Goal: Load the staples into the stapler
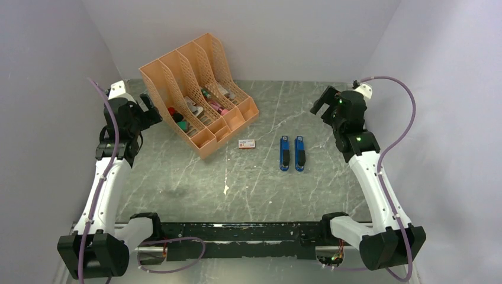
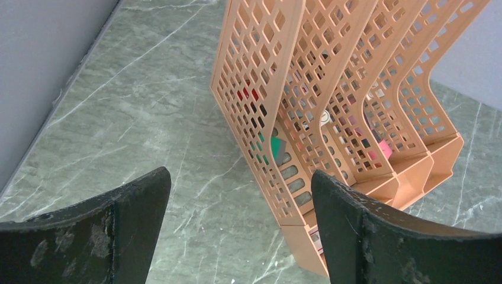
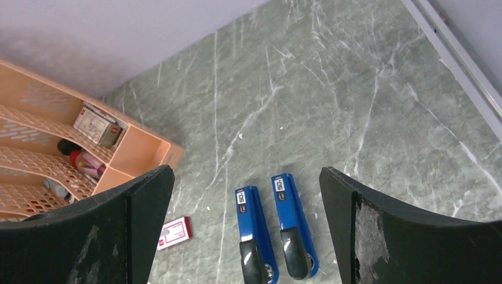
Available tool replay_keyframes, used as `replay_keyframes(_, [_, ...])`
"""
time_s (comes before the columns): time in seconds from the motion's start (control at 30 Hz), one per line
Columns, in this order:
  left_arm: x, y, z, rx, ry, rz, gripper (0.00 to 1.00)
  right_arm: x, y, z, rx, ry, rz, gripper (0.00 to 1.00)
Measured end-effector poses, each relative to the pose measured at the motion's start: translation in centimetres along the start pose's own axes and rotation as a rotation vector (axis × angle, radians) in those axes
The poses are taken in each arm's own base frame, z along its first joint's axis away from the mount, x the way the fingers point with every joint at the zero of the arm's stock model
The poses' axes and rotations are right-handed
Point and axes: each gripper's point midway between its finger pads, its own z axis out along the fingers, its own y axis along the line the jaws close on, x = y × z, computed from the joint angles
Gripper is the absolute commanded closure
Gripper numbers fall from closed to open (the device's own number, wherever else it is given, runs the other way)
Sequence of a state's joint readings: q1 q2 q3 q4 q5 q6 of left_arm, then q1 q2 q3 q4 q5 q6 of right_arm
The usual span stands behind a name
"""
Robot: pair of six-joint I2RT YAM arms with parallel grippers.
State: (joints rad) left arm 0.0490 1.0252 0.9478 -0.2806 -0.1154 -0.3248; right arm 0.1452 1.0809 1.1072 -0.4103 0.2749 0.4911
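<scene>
Both end effectors stand wide open and hold nothing. The left end effector (image 2: 240,178) hangs over the far left part of the desk (image 1: 266,189), just beside the left wall of a peach file rack (image 1: 195,89); its two dark fingers (image 2: 127,222) frame the rack's latticed dividers in the wrist view. The right end effector (image 3: 247,173) hangs over the far right part of the desk, clear of everything.

Two blue staplers lie flat and closed, right of the desk's middle, side by side and parallel with a narrow gap between them: the left stapler (image 1: 285,153) and the right stapler (image 1: 300,153). A small white-and-red box (image 1: 247,143) lies flat to their left, between them and the near corner of the rack, touching neither. Small red, green and pink items sit in the rack's four slots; what they are cannot be told.
</scene>
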Motion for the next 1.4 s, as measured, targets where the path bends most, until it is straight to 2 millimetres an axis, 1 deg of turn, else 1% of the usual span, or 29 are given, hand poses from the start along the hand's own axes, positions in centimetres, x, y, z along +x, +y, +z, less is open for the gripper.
replay_keyframes(0.27, [0.0,0.1,-0.1,0.000,-0.001,0.019,0.04,0.0,0.9,0.4,-0.035,0.027,-0.023,0.00])
replay_keyframes(0.33, [0.0,0.2,-0.2,0.000,-0.003,0.026,0.02,-0.1,1.0,0.3,-0.037,0.024,-0.021,0.00])
replay_keyframes(0.5, [-0.2,0.4,-0.4,-0.004,-0.012,0.053,0.02,0.0,0.9,0.3,-0.034,0.027,-0.022,0.02])
replay_keyframes(0.67, [-0.4,0.4,-0.8,0.003,-0.025,0.078,0.01,0.0,1.0,0.4,-0.042,0.023,-0.026,0.00])
replay_keyframes(0.73, [-0.4,0.3,-1.0,0.012,-0.028,0.082,0.01,0.4,1.4,0.6,-0.065,0.046,-0.047,0.00])
replay_keyframes(0.8, [-0.3,0.1,-1.1,0.026,-0.031,0.082,0.01,0.9,2.4,1.1,-0.112,0.080,-0.074,0.00])
replay_keyframes(0.87, [0.2,-0.1,-1.0,0.041,-0.023,0.082,0.00,2.0,3.3,1.7,-0.162,0.127,-0.094,0.00])
replay_keyframes(1.03, [2.1,-0.3,-0.6,0.071,0.028,0.071,0.01,6.6,5.0,3.7,-0.279,0.298,-0.132,0.00])
replay_keyframes(1.07, [2.4,-0.4,-0.5,0.076,0.038,0.067,0.01,7.0,5.1,3.9,-0.289,0.314,-0.134,0.00])
replay_keyframes(1.1, [2.6,-0.5,-0.4,0.080,0.045,0.064,0.01,7.9,5.4,4.2,-0.307,0.339,-0.147,0.00])
replay_keyframes(1.2, [2.9,-0.5,-0.2,0.083,0.057,0.056,0.01,9.7,5.9,4.7,-0.316,0.378,-0.199,0.00])
replay_keyframes(1.27, [3.2,-0.5,-0.2,0.084,0.063,0.055,0.00,11.1,6.5,4.9,-0.312,0.396,-0.258,0.00])
replay_keyframes(1.4, [4.2,-0.3,-0.1,0.085,0.084,0.063,0.02,14.1,9.1,4.7,-0.294,0.426,-0.412,0.01])
